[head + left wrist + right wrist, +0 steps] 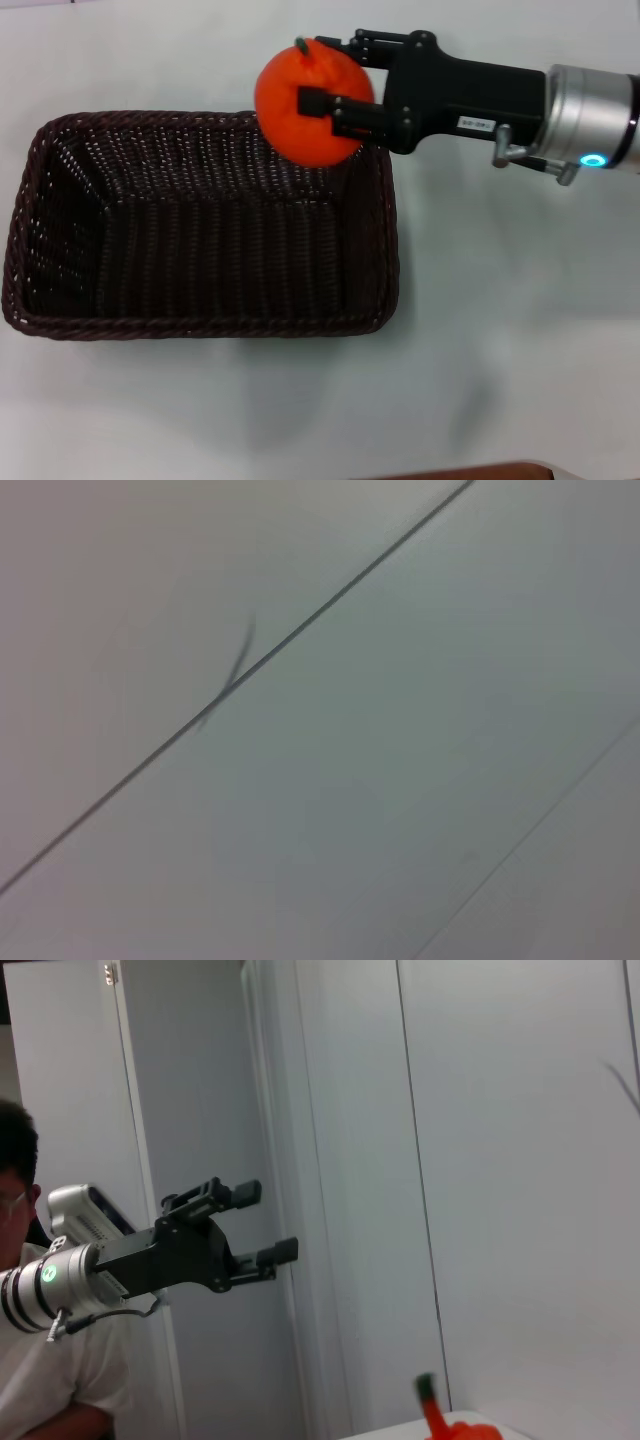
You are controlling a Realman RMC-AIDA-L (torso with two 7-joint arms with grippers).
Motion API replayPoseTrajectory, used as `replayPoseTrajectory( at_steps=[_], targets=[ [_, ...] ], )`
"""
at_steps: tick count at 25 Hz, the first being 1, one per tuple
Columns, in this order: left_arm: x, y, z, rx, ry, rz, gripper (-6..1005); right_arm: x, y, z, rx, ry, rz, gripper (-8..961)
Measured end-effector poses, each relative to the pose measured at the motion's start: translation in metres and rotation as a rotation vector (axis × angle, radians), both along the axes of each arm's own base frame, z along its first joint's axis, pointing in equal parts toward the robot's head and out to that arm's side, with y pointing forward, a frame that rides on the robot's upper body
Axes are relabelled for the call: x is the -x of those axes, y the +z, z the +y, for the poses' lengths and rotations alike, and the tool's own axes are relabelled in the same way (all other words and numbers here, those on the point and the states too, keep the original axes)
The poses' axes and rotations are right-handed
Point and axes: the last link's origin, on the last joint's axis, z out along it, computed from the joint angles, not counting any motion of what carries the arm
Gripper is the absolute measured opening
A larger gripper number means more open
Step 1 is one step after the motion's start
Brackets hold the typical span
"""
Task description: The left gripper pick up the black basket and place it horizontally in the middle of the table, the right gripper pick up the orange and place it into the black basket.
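The black basket (200, 325) lies lengthwise and empty on the white table (500, 350), left of centre in the head view. My right gripper (318, 75) comes in from the right and is opening to let go of the orange (290, 115). The orange is still in the air over the basket's far right corner. The orange's stem and top show at the edge of the right wrist view (450, 1428). My left gripper (268, 1221) is out of the head view. It shows only in the right wrist view, raised in the air, open and empty.
A person (20, 1260) sits behind the left arm in the right wrist view, before white wall panels (500, 1160). A brown edge (470, 472) shows at the table's near side. The left wrist view shows only a pale panelled surface (400, 730).
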Motion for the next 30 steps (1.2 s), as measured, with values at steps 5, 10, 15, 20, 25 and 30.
replayPoseTrajectory(
  at_steps=[5, 10, 15, 20, 25, 30],
  targets=[
    [0.005, -0.009, -0.004, -0.133, -0.060, 0.037, 795, 0.007, -0.002, 0.002, 0.013, 0.017, 0.010, 561],
    [0.009, -0.012, -0.008, -0.260, -0.094, 0.147, 795, 0.015, 0.011, 0.004, -0.009, 0.031, 0.094, 800],
    [0.021, -0.027, -0.010, -0.376, -0.072, 0.273, 795, 0.000, 0.036, 0.012, -0.147, -0.076, 0.212, 931],
    [0.042, -0.043, -0.013, -0.463, 0.046, 0.320, 795, -0.038, 0.065, 0.009, -0.354, -0.242, 0.355, 931],
    [0.050, -0.058, -0.027, -0.574, 0.083, 0.432, 795, -0.075, 0.070, -0.009, -0.568, -0.391, 0.459, 931],
    [0.057, -0.069, -0.041, -0.694, 0.156, 0.499, 795, -0.104, 0.058, -0.023, -0.728, -0.574, 0.480, 931]
  ],
)
